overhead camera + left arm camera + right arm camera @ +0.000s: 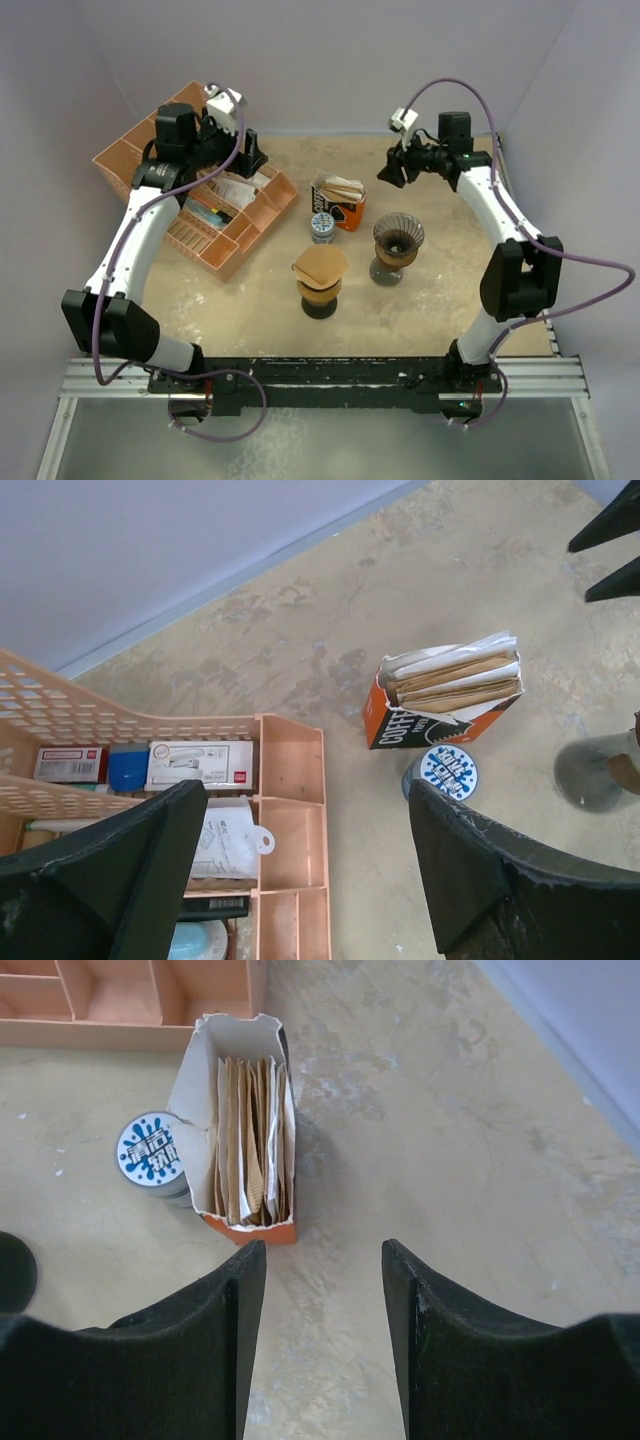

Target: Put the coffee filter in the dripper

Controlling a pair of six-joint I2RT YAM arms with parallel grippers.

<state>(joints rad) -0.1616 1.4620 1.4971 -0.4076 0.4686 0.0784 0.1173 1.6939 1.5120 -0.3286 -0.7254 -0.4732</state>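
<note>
filter (320, 265) lies on top of the brown dripper (320, 293) at centre of the top view, and it looks perched on the rim rather than seated. both sets of jaws are spread and empty, left gripper (308, 795) above the pink organiser (290, 770) at upper left, right gripper (322, 1255) facing the filter box (245, 1130). to seat it, come straight down on its middle, gently, so you don't tip the brown dripper.
</note>
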